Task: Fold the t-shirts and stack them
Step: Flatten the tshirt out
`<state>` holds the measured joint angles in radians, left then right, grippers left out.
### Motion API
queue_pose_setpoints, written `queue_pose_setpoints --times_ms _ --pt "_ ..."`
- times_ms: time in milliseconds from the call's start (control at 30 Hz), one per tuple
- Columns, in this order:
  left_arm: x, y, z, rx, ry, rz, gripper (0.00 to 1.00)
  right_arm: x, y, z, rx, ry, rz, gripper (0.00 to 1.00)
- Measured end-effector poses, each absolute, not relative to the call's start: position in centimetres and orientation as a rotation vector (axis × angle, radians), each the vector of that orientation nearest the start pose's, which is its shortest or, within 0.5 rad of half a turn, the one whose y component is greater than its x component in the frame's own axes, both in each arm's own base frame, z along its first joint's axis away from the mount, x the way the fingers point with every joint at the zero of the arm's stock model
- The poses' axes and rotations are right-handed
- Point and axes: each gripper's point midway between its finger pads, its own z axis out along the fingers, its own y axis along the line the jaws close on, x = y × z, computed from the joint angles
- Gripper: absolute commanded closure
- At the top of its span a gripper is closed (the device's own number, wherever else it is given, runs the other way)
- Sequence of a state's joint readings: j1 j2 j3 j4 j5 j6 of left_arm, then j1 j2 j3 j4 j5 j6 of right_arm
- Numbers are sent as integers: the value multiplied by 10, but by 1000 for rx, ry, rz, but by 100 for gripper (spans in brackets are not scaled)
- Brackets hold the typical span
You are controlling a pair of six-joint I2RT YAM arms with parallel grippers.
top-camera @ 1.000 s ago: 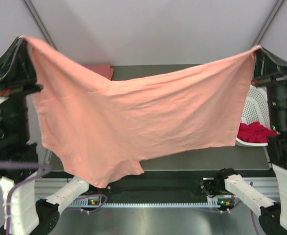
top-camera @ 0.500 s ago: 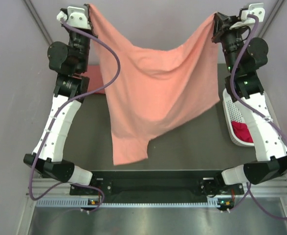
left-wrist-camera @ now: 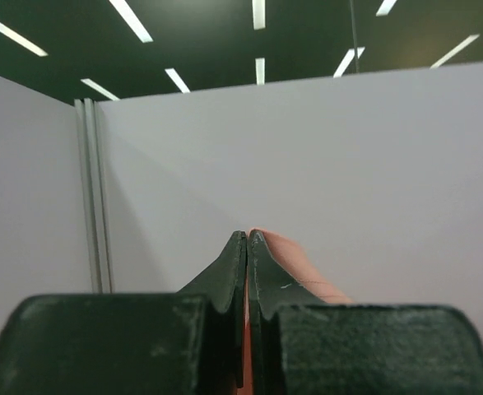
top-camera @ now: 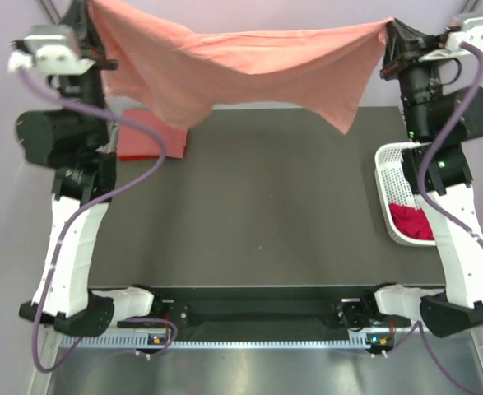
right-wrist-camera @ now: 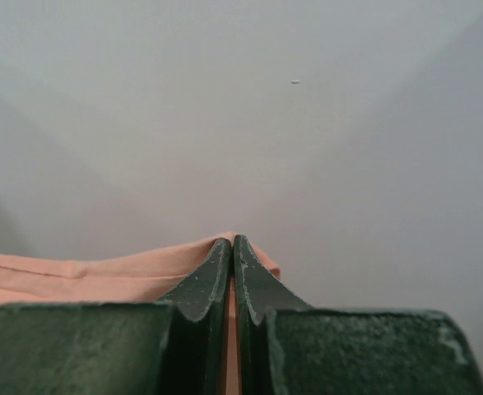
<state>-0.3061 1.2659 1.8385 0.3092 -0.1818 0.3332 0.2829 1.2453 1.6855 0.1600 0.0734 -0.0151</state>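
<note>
Our left tool (left-wrist-camera: pixel 247 235) and right tool (right-wrist-camera: pixel 232 239) each pinch tight a corner of the light salmon-pink cotton t-shirt (top-camera: pixel 249 70), stretched between them above the far edge of the dark tabletop (top-camera: pixel 266 206). A folded coral-red t-shirt (top-camera: pixel 146 136) lies far left.

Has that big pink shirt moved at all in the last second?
Yes. The pink shirt has swung away toward the far edge of the table; a second ago it hid most of the table.
</note>
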Motion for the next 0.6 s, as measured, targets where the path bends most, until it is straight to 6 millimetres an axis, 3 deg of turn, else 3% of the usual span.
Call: queue_pose_setpoints --times_ms 133,200,367,433,533,600 --pt "223 -25 738 5 614 35 100 296 77 640 -75 932 251 100" --pt "176 -12 750 -18 550 4 100 263 72 649 -75 895 282 100" --pt "62 19 767 -58 395 -62 100 181 59 669 -83 797 364 100" --pt "28 27 770 -65 342 -79 100 151 55 675 -91 758 400 100" --pt "-4 35 773 -71 290 -103 100 122 54 677 -100 726 450 100" --pt "-5 34 773 -66 291 -108 100 118 55 673 -102 732 478 100"
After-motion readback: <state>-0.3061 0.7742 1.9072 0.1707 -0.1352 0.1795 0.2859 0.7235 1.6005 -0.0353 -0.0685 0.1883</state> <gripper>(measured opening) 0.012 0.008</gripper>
